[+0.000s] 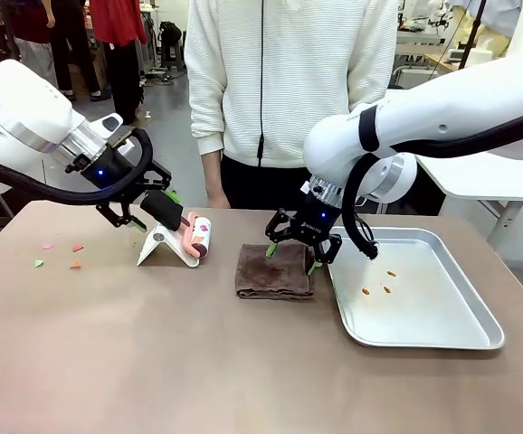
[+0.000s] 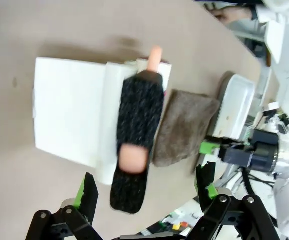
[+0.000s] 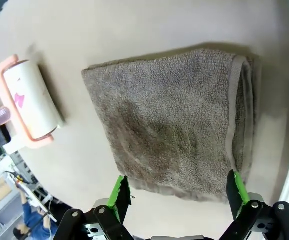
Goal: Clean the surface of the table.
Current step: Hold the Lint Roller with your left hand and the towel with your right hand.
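Both spread: my left claw (image 1: pixel 153 211) at the roller handle (image 2: pixel 137 135), right claw (image 1: pixel 291 257) over the towel (image 1: pixel 275 274); scraps (image 1: pixel 76 265) lie unswept on the table (image 1: pixel 198 362)

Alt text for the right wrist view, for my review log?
A folded brown towel lies flat on the taupe table, with the open right pincer spanning its nearest edge. A lint roller with a pink frame lies apart, at picture left.

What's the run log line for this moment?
left gripper open over lint roller | right gripper open over brown towel | scraps on table
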You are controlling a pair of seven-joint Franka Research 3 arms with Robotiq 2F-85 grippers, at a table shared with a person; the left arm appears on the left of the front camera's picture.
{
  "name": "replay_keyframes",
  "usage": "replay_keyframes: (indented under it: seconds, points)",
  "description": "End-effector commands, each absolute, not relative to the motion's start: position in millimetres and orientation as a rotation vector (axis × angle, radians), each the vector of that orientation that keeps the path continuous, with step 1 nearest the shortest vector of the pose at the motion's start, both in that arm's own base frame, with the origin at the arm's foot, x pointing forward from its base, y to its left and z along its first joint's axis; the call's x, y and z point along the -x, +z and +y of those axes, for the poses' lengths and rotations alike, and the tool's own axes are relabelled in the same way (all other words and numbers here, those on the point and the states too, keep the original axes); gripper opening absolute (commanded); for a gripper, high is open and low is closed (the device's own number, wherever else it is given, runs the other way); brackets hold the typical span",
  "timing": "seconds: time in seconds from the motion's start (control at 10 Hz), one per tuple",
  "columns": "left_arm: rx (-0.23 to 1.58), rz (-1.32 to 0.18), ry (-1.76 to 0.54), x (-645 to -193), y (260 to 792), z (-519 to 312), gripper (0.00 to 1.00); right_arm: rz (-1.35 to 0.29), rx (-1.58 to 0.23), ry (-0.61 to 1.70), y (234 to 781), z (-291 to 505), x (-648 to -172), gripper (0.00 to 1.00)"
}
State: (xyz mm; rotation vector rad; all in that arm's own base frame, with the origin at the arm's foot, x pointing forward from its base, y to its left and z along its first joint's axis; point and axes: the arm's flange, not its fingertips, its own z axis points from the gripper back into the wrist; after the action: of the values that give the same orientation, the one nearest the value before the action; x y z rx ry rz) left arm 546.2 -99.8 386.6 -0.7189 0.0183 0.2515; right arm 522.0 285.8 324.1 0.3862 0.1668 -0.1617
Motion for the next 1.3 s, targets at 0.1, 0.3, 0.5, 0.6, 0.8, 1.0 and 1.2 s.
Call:
replay_keyframes:
  seconds: [0.1,0.3,0.5,0.6,0.8,1.0,1.2]
  points:
    - [0.778,-0.064,0.246,-560,376,-97,1.0,0.197,-0.376,-0.194,327,291,-529,1.0]
    - [0.765,-0.116,0.211,-566,373,-90,1.0,0.201,-0.383,-0.192,326,292,-531,1.0]
    - [0.87,-0.104,0.19,-569,373,-84,1.0,0.21,-0.382,-0.206,324,292,-533,1.0]
    - [0.912,-0.078,0.182,-570,373,-82,1.0,0.22,-0.375,-0.221,323,293,-535,1.0]
    - [0.933,-0.063,0.157,-570,373,-78,1.0,0.217,-0.357,-0.246,321,294,-539,1.0]
    - [0.919,-0.07,0.147,-570,374,-75,1.0,0.128,-0.251,-0.289,324,301,-537,1.0]
    - [0.91,-0.068,0.136,-570,371,-75,1.0,0.035,-0.154,-0.265,331,304,-531,1.0]
